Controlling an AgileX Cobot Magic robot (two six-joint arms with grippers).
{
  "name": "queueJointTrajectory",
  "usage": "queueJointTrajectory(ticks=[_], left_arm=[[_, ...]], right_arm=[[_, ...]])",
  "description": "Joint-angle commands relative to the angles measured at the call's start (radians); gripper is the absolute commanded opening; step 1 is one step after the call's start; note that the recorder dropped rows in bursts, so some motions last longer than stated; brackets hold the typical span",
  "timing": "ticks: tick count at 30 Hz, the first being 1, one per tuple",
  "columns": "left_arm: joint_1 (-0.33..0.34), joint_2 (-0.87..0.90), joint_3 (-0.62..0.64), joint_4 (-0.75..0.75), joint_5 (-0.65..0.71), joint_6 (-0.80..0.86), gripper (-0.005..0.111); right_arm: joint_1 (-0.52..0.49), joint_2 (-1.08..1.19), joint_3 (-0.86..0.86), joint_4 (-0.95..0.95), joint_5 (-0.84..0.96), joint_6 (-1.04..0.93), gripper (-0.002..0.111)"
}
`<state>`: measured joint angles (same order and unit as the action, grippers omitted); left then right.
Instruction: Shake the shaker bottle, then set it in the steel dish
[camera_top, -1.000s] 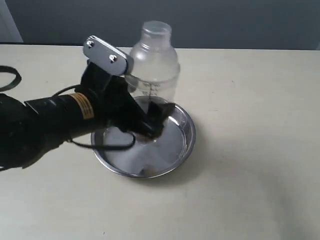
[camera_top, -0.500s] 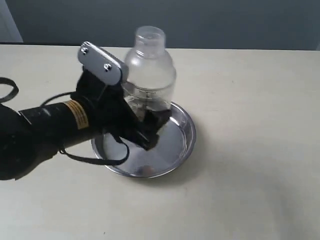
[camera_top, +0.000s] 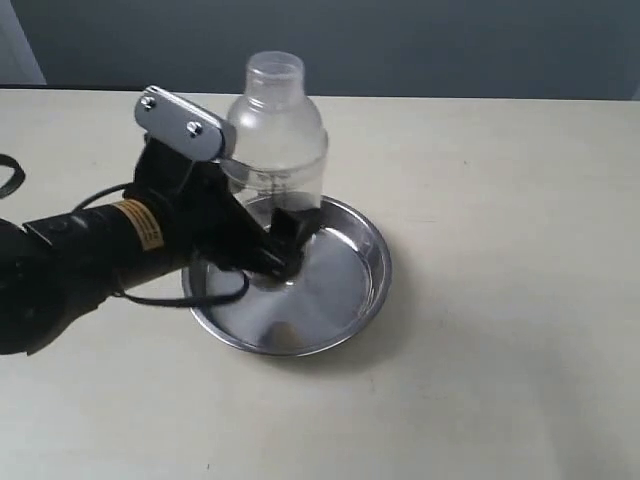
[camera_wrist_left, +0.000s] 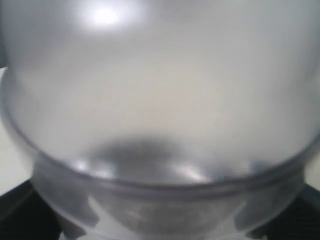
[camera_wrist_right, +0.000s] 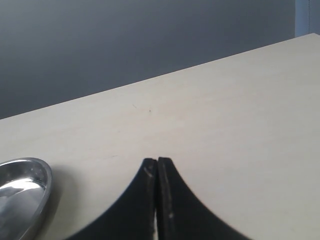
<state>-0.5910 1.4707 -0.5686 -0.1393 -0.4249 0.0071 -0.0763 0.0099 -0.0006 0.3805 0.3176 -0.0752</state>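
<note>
The shaker bottle (camera_top: 275, 130), clear with a frosted dome and a small round cap, stands upright over the back left part of the steel dish (camera_top: 355, 290). My left gripper (camera_top: 272, 228) comes in from the left and is shut on the bottle's lower body, one black finger (camera_top: 293, 232) showing in front. The gripper hides the bottle's base, so I cannot tell if it touches the dish. The bottle's dome (camera_wrist_left: 160, 100) fills the left wrist view. My right gripper (camera_wrist_right: 157, 162) is shut and empty above bare table, with the dish's rim (camera_wrist_right: 30, 182) off to one side.
The dish sits mid-table on a pale beige tabletop (camera_top: 500, 200). A dark wall runs behind the table's far edge. A black cable loop (camera_top: 8, 170) lies at the left edge of the exterior view.
My left gripper has carried the bottle slightly leftward over the dish's back part, and the arm has drawn back to the left with it.
</note>
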Motion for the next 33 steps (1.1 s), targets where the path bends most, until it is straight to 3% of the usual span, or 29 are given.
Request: queueJointTrajectory(ticks=[1,3,5,10,14,17,21,27,33], left_arm=[[0.020,-0.013,-0.021,0.073,-0.037,-0.024,0.000],[0.020,-0.071,-0.051,0.177,-0.019,-0.095,0.000],[0.020,-0.100,-0.057,0.158,-0.020,-0.117,0.000],[0.020,0.041,0.004,0.151,0.009,-0.191,0.000],[0.020,-0.089,-0.073,0.269,0.006,-0.226,0.000],[0.020,-0.113,-0.084,0.240,0.028,-0.209,0.000],[0.020,0.061,-0.019,0.187,0.022,-0.216,0.000],[-0.011,-0.122,-0.076,0.266,-0.018,-0.233,0.000],[-0.010,-0.010,-0.072,0.245,-0.001,-0.235,0.000]], right_arm=[[-0.003,-0.005,0.001,-0.001,-0.011,-0.002,-0.001],[-0.003,-0.005,0.001,-0.001,-0.011,-0.002,-0.001],[-0.003,-0.005,0.001,-0.001,-0.011,-0.002,-0.001],[-0.003,-0.005,0.001,-0.001,-0.011,-0.002,-0.001],[-0.003,-0.005,0.001,-0.001,-0.011,-0.002,-0.001],[-0.003,-0.005,0.001,-0.001,-0.011,-0.002,-0.001],[-0.003,-0.005,0.001,-0.001,-0.011,-0.002,-0.001],[-0.003,-0.005,0.001,-0.001,-0.011,-0.002,-0.001],[-0.003,-0.005,0.001,-0.001,-0.011,-0.002,-0.001]])
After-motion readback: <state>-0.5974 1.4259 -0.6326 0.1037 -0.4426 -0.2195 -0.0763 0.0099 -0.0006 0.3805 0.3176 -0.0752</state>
